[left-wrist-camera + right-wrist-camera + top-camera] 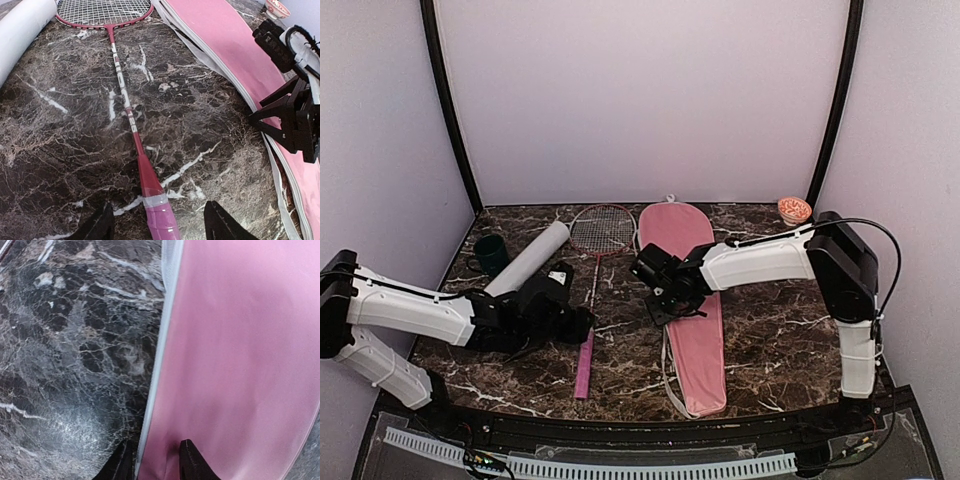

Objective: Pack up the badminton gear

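Top external view: shows racket [602, 230] flat on marble table [770, 330], head far, handle near; lies between long pale grey tube [528, 258] and pink cover [695, 355].
Left gripper [159, 215]: spread wide, grips nothing; straddles the pink handle end, fingers [97, 227] clear of it on both sides.
Right gripper [155, 450]: narrowed around the cover's white-piped left edge; cannot tell whether pinching or only bracketing.
Cover position: lies flat and lengthwise, right of the racket, apart from it.
Not in view: shuttlecocks, second racket.
Risk, handle: likely rolls or skids sideways if closed on off-centre, given a round taped grip on smooth stone.
Risk, swing: held only at the handle end, probably droops at the head and sweeps into the tube or the green cup [490, 253].
Risk, cover: thin fabric edge may slip free, or may lift both layers together and leave no opening.
Risk, arms: work close together mid-table; could collide during any carry toward the cover.
Bystander: small orange-patterned bowl [794, 209], far right corner, well apart.
Writing, shaft: dark marks on pale bands, too small to read.
Writing, cover: none visible in any view.
Brands: none legible.
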Tool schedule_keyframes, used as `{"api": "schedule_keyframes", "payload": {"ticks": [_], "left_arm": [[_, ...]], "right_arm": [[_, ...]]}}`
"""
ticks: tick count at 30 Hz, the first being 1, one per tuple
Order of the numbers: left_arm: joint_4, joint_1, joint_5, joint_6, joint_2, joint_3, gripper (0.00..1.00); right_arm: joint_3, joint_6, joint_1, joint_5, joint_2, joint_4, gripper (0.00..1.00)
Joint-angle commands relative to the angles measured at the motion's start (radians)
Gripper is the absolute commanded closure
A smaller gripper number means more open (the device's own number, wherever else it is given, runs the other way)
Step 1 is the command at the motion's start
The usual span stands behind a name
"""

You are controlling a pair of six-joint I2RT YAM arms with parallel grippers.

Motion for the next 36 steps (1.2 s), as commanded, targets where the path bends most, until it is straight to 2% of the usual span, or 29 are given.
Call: {"api": "schedule_keyframes", "payload": {"ticks": [1,4,6,11,18,22,27,32,36], "left_arm": [[-0.051,0.012,-0.009,-0.038,0.038,0.033,0.37],[-0.049,0.035,0.022,-0.036,0.066,0.045,0.38],[-0.041,0.057,0.052,-0.032,0.084,0.052,0.4],[-0.015,0.119,0.147,-0.012,0.134,0.073,0.49],[0.02,0.176,0.201,0.048,0.228,0.133,0.51],[0.023,0.232,0.274,0.041,0.305,0.192,0.52],[-0.04,0.24,0.259,0.045,0.416,0.309,0.53],[-0.126,0.242,0.226,0.056,0.521,0.422,0.64],[-0.156,0.243,0.205,0.041,0.553,0.458,0.66]], "right_arm": [[0.033,-0.005,-0.016,0.038,0.003,0.011,0.72],[0.018,-0.009,-0.018,0.008,-0.023,0.033,0.8],[0.004,-0.012,-0.022,-0.013,-0.044,0.05,0.82],[-0.03,-0.017,-0.044,-0.051,-0.084,0.075,0.92],[-0.113,-0.007,-0.078,-0.174,-0.159,0.173,0.94],[-0.137,-0.004,-0.09,-0.197,-0.167,0.191,1.0],[-0.163,0.009,-0.098,-0.234,-0.183,0.225,0.97],[-0.175,0.01,-0.113,-0.245,-0.182,0.236,0.94],[-0.176,0.009,-0.119,-0.252,-0.179,0.244,0.89]]}}
